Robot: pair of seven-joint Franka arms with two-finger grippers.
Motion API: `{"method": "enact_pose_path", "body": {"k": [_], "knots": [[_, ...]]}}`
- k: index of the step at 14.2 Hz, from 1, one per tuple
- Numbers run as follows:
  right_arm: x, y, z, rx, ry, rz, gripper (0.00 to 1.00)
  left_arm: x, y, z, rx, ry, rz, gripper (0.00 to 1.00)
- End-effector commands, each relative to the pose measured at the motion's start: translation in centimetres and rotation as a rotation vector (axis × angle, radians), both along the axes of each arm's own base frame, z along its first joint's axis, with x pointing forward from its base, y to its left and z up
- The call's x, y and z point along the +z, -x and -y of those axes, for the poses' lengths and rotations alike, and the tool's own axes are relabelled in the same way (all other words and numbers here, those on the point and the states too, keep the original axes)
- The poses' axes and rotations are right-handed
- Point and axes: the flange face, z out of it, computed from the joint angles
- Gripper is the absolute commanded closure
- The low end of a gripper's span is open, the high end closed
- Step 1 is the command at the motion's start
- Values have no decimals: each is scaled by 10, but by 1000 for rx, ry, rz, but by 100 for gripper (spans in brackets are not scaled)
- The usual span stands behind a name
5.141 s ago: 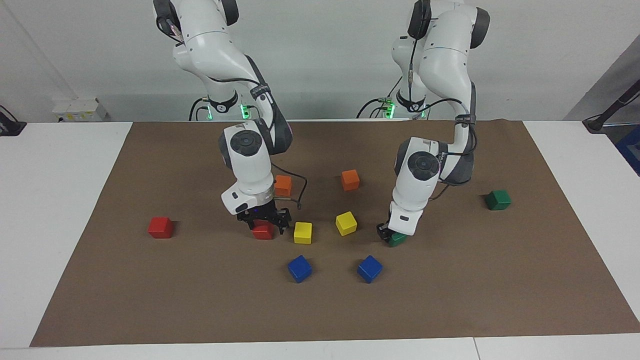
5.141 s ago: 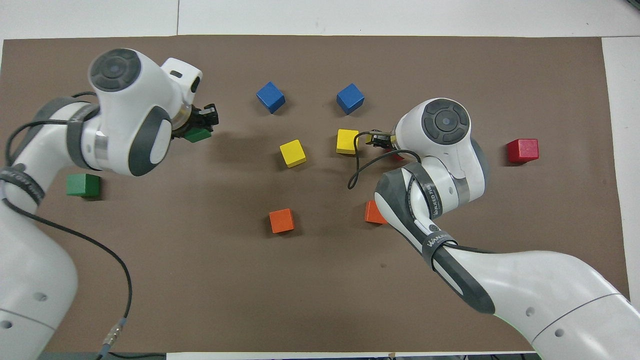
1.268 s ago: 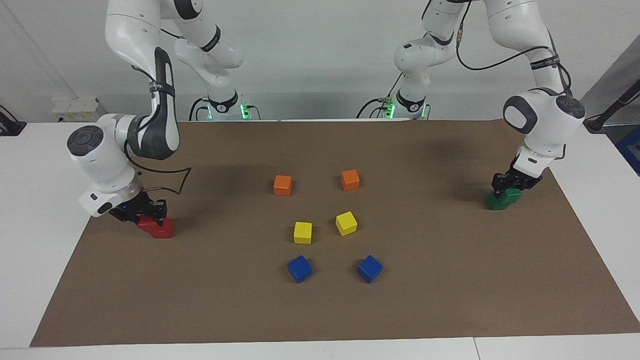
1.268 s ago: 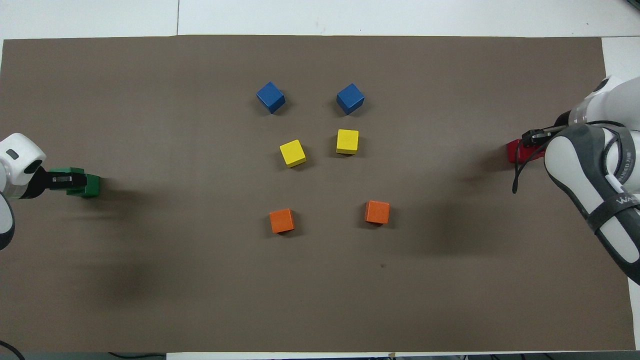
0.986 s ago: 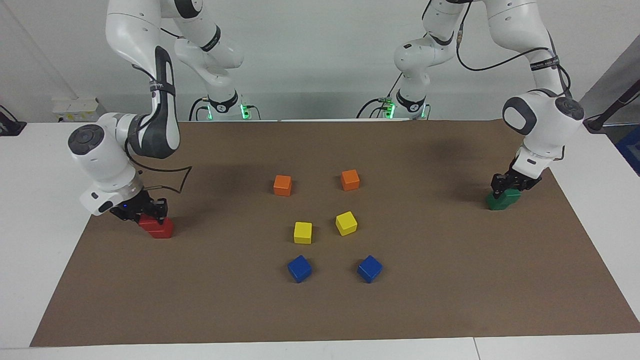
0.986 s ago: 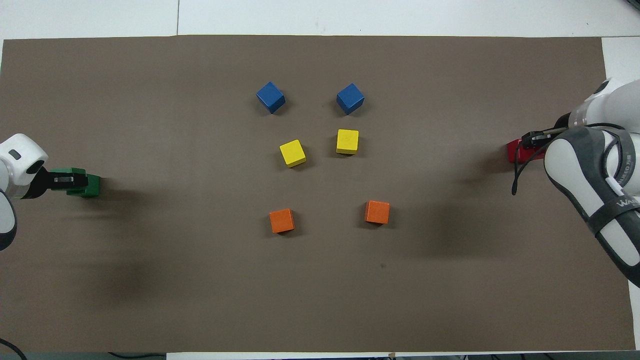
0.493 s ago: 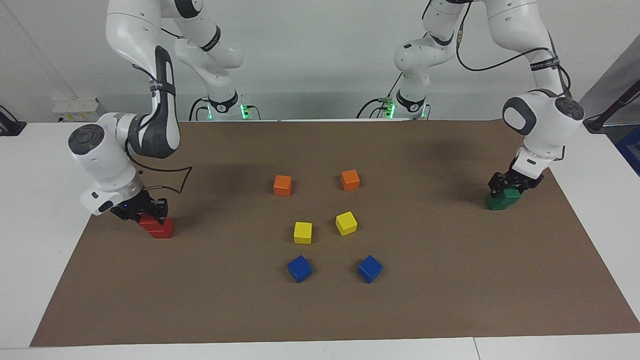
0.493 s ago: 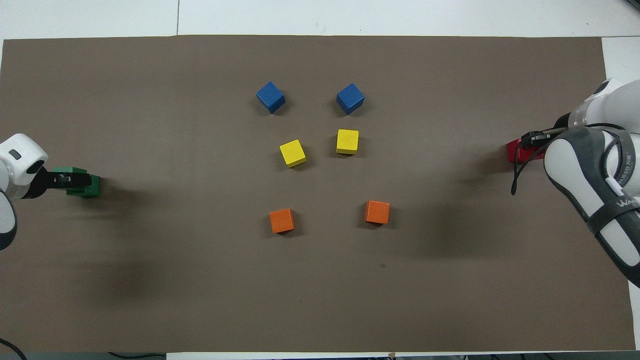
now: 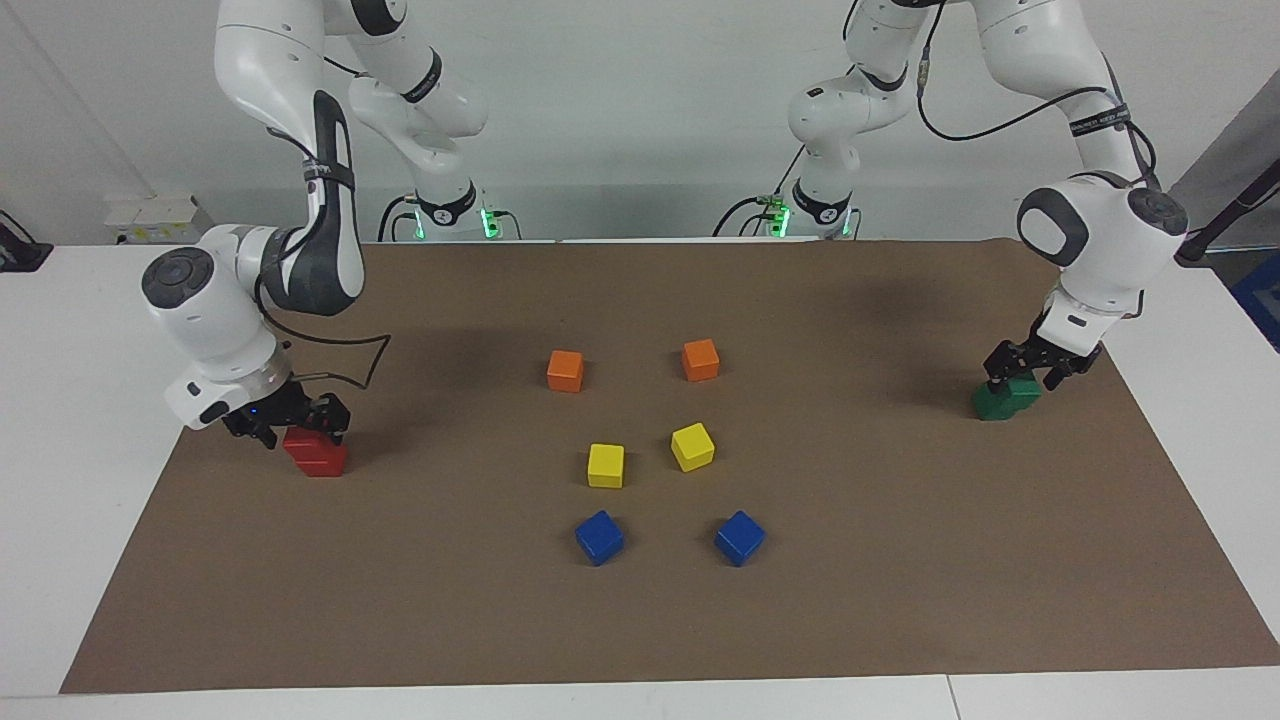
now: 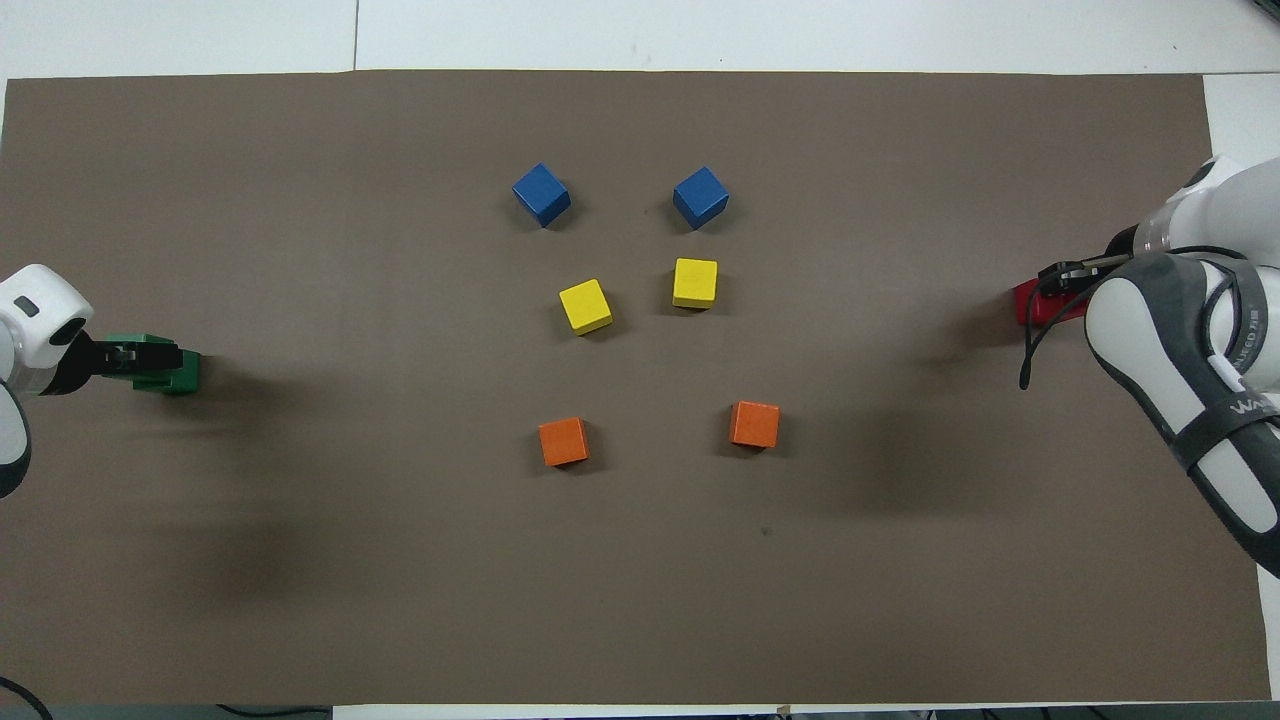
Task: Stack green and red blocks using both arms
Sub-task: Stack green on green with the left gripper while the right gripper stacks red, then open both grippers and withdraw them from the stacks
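Both grippers have opened their fingers and risen slightly since a second ago. Right gripper (image 9: 287,428) stands spread just over the red blocks (image 9: 315,455), stacked below it. Left gripper (image 9: 1030,368) stands spread over the stacked green blocks (image 9: 1002,398).

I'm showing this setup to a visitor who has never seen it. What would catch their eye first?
Probably the two white arms spread to the table's ends: the left gripper over a green stack, the right gripper over a red stack. Between them, loose orange cubes, yellow cubes and blue cubes lie in pairs.
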Motion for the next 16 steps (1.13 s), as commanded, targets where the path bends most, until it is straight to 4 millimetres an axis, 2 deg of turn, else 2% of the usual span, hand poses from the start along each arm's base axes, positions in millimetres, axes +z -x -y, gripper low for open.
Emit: {"method": "enact_pose_path", "body": {"k": [1, 4, 6, 8, 10, 12, 14, 16], "knots": [[13, 1, -4, -18, -12, 27, 0, 29, -10, 3, -13, -8, -19, 0], [53, -6, -20, 6, -11, 19, 0, 65, -6, 5, -14, -10, -18, 0], [84, -5, -22, 12, -8, 15, 0, 92, -10, 12, -26, -11, -12, 0], [115, 5, -27, 39, -2, 43, 0, 117, -12, 33, -50, -12, -2, 0], [150, 18, -39, 71, 3, 62, 0, 145, -10, 46, 12, -2, -29, 0], [180, 33, -58, 93, 2, 70, 0, 169, -9, 64, 42, 5, -54, 0], [203, 47, -65, 92, -16, 75, 0, 188, -5, 72, 55, 9, -65, 0], [221, 60, -76, 90, -50, 76, 0, 194, 0, 74, 59, 14, -90, 0]]}}
